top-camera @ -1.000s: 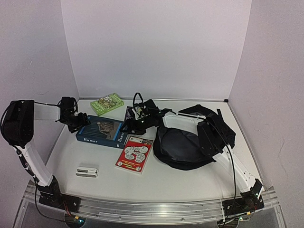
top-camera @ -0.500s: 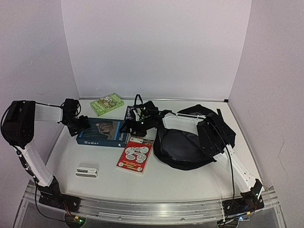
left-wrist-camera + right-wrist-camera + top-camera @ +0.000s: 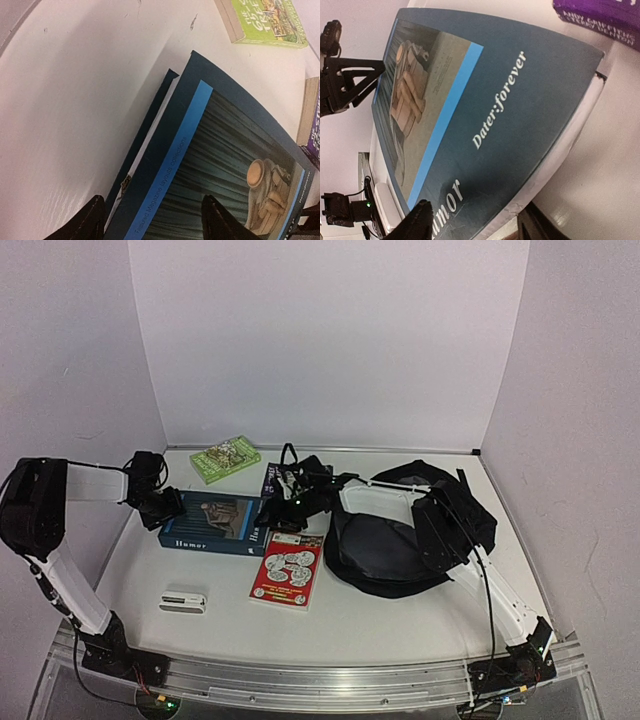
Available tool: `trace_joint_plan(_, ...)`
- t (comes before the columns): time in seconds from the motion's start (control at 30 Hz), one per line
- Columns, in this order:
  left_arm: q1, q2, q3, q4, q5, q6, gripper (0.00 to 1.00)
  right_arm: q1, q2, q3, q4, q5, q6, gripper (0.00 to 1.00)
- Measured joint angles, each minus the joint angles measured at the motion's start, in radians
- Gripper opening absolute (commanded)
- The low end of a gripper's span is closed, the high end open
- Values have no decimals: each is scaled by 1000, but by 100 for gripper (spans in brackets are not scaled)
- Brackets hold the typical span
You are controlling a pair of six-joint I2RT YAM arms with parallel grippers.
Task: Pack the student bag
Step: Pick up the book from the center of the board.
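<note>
Item: student bag point(image 3: 385, 550), black, 1 off
Location: right half of table point(image 3: 380, 630)
Handling: likely limp and light; take by opening rim or strap
Left gripper point(image 3: 155, 220): fingers astride blue book point(image 3: 215, 520); clamped or not, cannot tell
Right gripper point(image 3: 475, 220): same, opposite end

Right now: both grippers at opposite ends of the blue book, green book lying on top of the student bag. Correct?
Not quite. The green book lies flat on the table at the back left, well apart from the student bag on the right; the top external view shows it. The rest stands.
</note>
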Motion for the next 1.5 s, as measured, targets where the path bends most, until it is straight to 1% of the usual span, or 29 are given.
trace_joint_plan(0.13,-24,-107,-3,-22,-20,0,55,0,0,31,-42,-25,0,47)
trace_joint_plan(0.3,-59,-239,11,-36,-39,3,52,-3,-12,53,-77,-48,-3,46)
trace_joint_plan(0.4,-91,-279,23,-33,-37,0,51,-9,-72,-15,-94,-54,-12,45)
trace_joint_plan(0.5,-131,-295,34,-33,-36,-5,51,-27,-181,-128,-111,-53,-27,45)
trace_joint_plan(0.67,-222,-283,59,-36,-11,-25,51,-103,-443,-350,-114,-44,-72,45)
trace_joint_plan(0.8,-306,-216,118,-33,20,-32,51,-175,-629,-468,-76,-46,-94,45)
trace_joint_plan(0.9,-387,-149,162,-23,37,-44,51,-223,-759,-590,-50,-50,-124,45)
trace_joint_plan(1.0,-456,-83,178,8,57,-61,51,-264,-859,-717,-58,-49,-169,45)
trace_joint_plan(1.1,-509,-10,179,33,76,-79,51,-294,-911,-848,-88,-41,-227,46)
trace_joint_plan(1.2,-540,66,176,62,101,-102,52,-309,-910,-947,-131,-20,-283,49)
trace_joint_plan(1.23,-547,87,171,81,115,-109,52,-314,-905,-972,-150,-17,-301,52)
trace_joint_plan(1.27,-552,102,164,102,130,-118,54,-324,-895,-982,-173,-13,-319,56)
trace_joint_plan(1.33,-561,120,146,143,157,-131,60,-346,-864,-985,-199,-11,-349,72)
trace_joint_plan(1.37,-564,123,137,163,170,-137,64,-360,-847,-983,-204,-13,-363,78)
trace_joint_plan(1.43,-569,123,126,191,187,-152,72,-394,-817,-979,-212,-19,-384,86)
trace_joint_plan(1.5,-571,122,120,211,195,-155,76,-421,-798,-979,-222,-40,-389,90)
